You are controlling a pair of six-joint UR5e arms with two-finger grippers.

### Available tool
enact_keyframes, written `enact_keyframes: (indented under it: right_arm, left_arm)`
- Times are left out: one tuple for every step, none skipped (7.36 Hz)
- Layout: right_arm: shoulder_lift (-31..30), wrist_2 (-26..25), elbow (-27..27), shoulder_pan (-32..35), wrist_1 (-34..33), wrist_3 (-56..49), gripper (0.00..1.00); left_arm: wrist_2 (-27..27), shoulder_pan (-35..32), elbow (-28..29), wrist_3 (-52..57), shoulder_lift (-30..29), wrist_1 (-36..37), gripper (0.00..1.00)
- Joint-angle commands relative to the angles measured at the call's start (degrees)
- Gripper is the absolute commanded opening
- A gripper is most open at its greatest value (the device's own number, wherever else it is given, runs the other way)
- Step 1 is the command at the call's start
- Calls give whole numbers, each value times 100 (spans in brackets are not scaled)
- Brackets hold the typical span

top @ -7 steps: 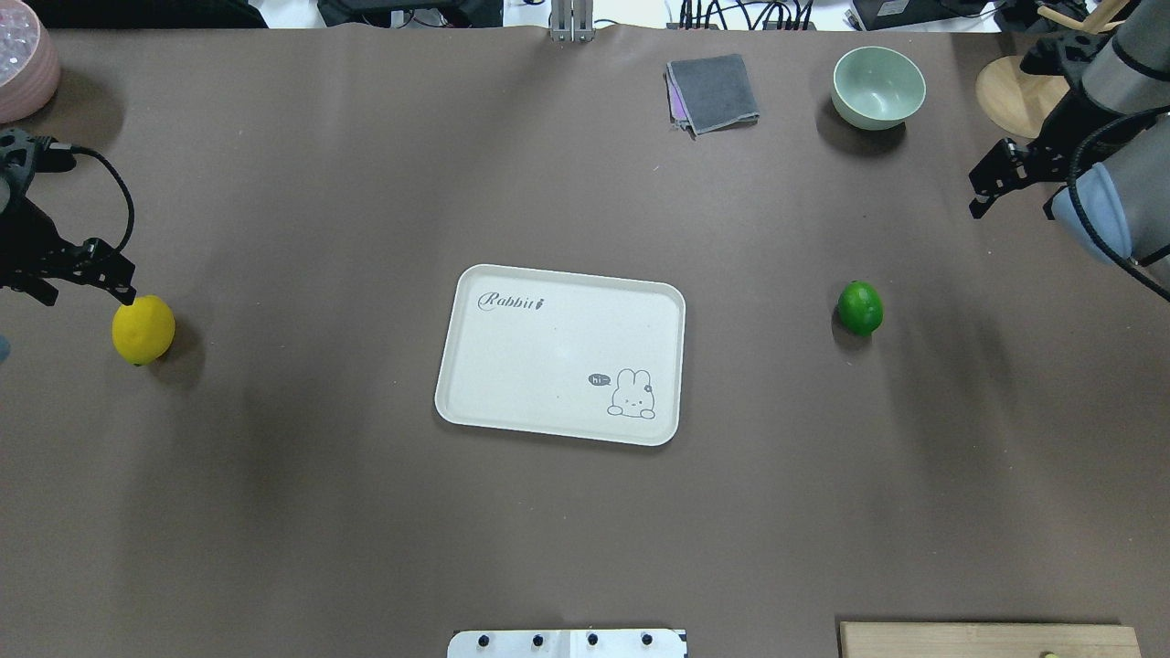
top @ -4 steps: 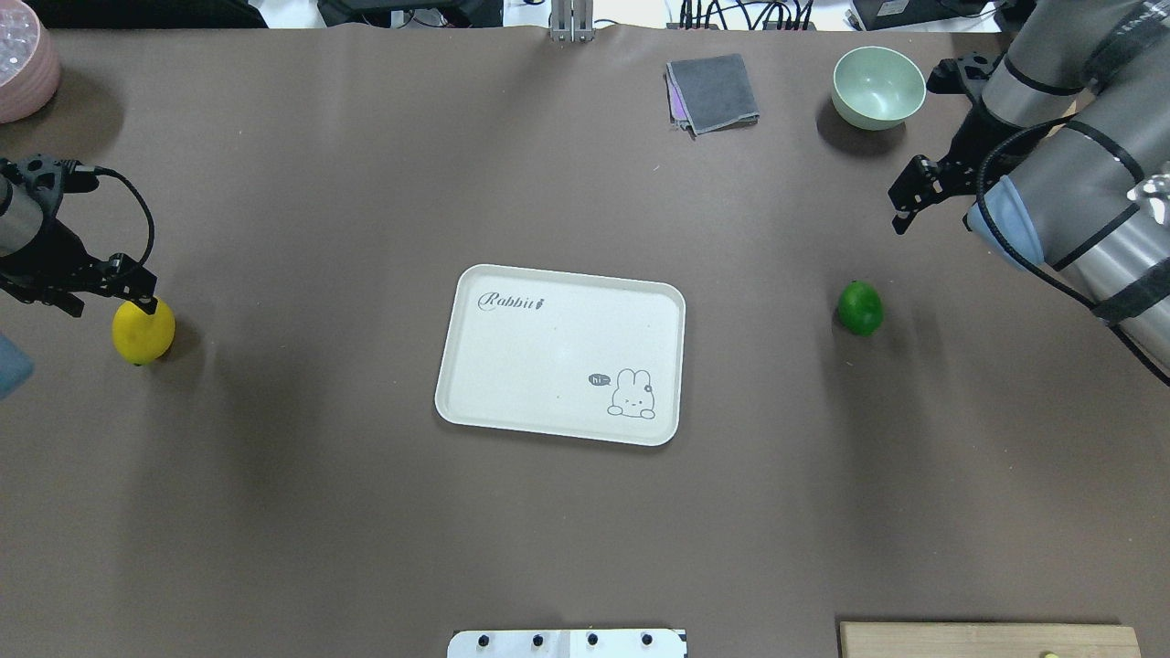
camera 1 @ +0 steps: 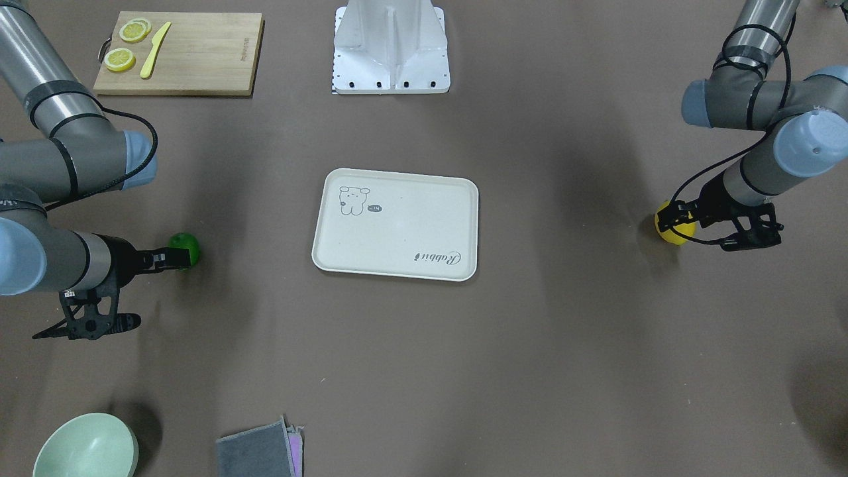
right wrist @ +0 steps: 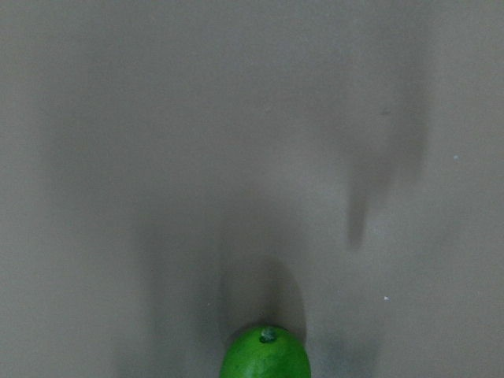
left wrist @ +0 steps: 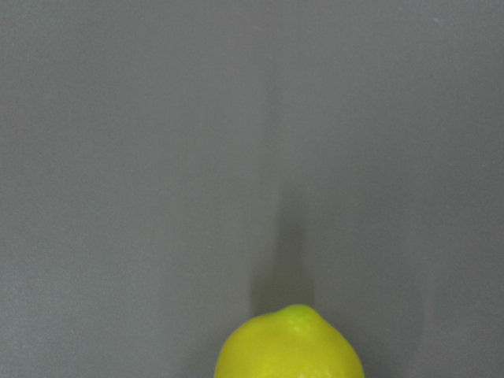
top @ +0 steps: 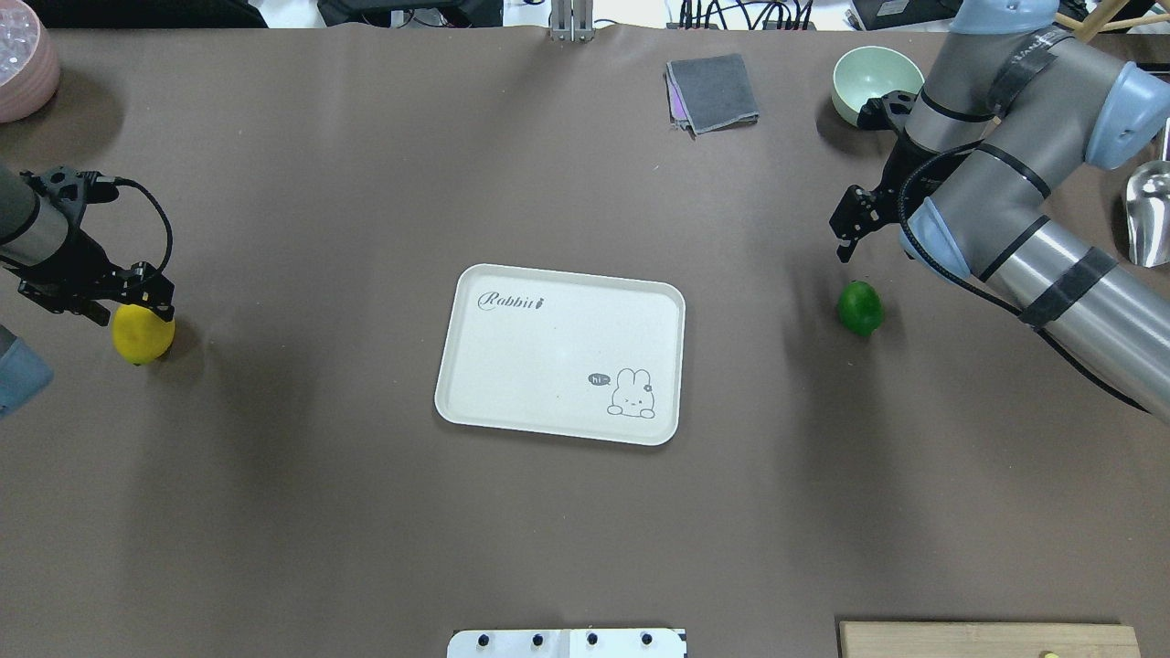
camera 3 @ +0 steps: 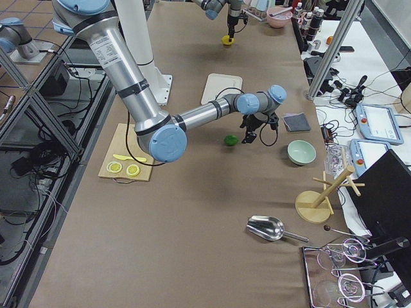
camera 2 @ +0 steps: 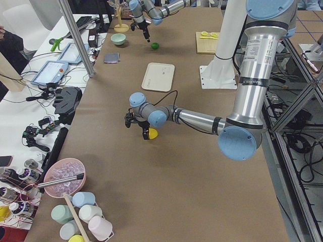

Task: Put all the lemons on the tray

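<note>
The yellow lemon [top: 143, 336] lies at the table's left and the green lemon [top: 860, 307] at its right. The cream tray [top: 512, 366] lies empty between them, also in the front-facing view [camera 1: 424, 218]. My left gripper [top: 128, 309] is open, right over the yellow lemon's far end, a finger on either side. My right gripper [top: 868, 249] is open and hangs just beyond the green lemon, apart from it. The left wrist view shows the yellow lemon [left wrist: 289, 346] at the bottom edge. The right wrist view shows the green lemon [right wrist: 266, 354] likewise.
A pale green bowl [top: 877, 82] and a folded grey cloth [top: 713, 91] sit at the far right. A pink bowl [top: 23, 68] is at the far left corner. A wooden cutting board [camera 1: 192, 53] with lemon slices sits near the robot base [camera 1: 391, 46].
My left gripper has come down over the yellow lemon. My right arm has swung left from the table's edge to just beyond the green lemon. Neither lemon has moved.
</note>
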Motion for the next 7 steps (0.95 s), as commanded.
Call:
enact_keyframes:
  right_arm:
    - [-42, 45, -111, -236, -12, 9, 98]
    - [-7, 97, -215, -246, -12, 87, 98]
    - [-7, 141, -243, -247, -12, 114, 97]
    - [-7, 168, -252, -229, -47, 106, 96]
    - [-24, 177, -260, -229, -99, 106, 95]
    - [-42, 186, -260, -229, -213, 106, 93]
    - [-59, 186, -269, -290, -231, 106, 90]
  left_arm:
    - [4, 6, -28, -31, 12, -9, 46]
    - [-5, 6, -63, -31, 12, -1, 0]
    - [-23, -3, -72, -14, 29, -9, 0]
    - [-75, -3, -107, 39, 38, 25, 0]
    - [-110, -3, -159, 48, 21, 87, 0]
    - [-424, -107, -151, 57, 20, 131, 0]
    - [-566, -343, -177, 274, 3, 401, 0]
